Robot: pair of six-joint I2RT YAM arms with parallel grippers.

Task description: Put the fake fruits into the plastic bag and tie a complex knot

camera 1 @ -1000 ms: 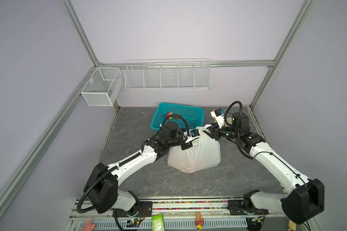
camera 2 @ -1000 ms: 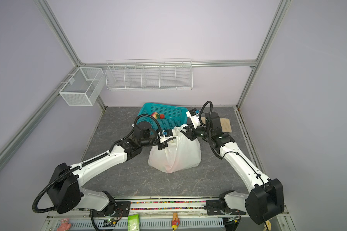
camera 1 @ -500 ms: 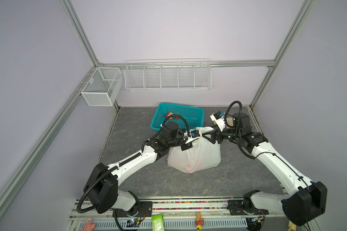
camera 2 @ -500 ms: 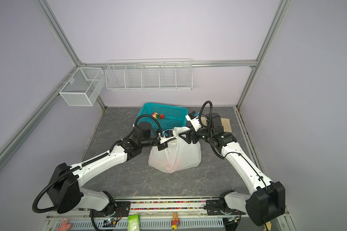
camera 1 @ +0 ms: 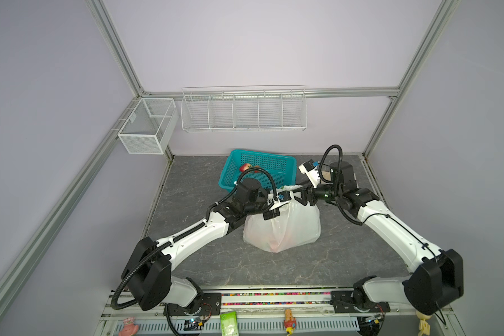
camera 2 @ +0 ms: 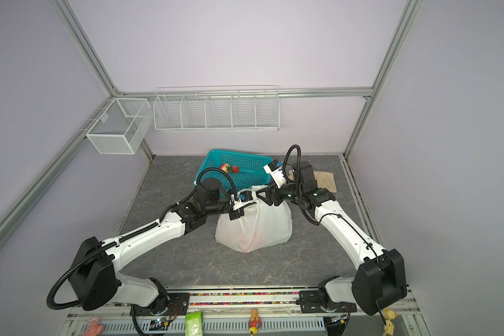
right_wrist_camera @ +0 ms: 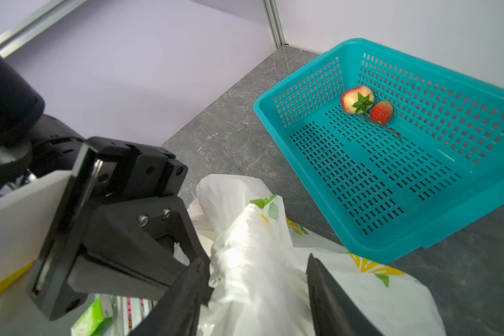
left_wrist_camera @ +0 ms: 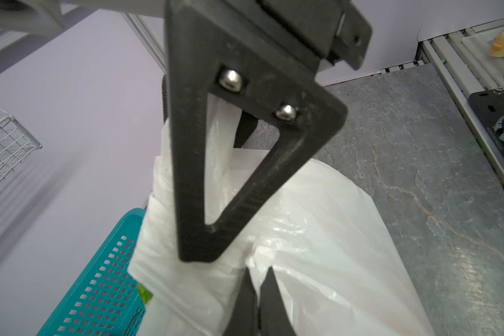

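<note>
The white plastic bag (camera 1: 285, 229) with lemon print stands mid-table, and reddish shapes show faintly through its film. My left gripper (left_wrist_camera: 258, 279) is shut on a fold of film near the bag's top (left_wrist_camera: 317, 232). My right gripper (right_wrist_camera: 255, 261) is open, with its jaws on either side of a twisted upright handle (right_wrist_camera: 245, 232) of the bag. One jaw brushes the handle and the other stands apart from it. The two grippers meet above the bag in both top views: left gripper (camera 1: 272, 214), right gripper (camera 1: 300, 197). Two fake fruits lie in the teal basket (right_wrist_camera: 303, 72): an apple-like ball (right_wrist_camera: 357, 100) and a red strawberry (right_wrist_camera: 381, 112).
The teal basket (camera 1: 262, 157) sits directly behind the bag. A beige piece (camera 2: 326, 180) lies at the back right, by the right arm. One white wire basket hangs on the back wall and another on the left wall. Small toys hang along the front rail (camera 1: 274, 296).
My right gripper came down and slightly left onto the bag's top handle, and its jaws widened and then narrowed around it. The left gripper stayed shut on the bag and did not move.
</note>
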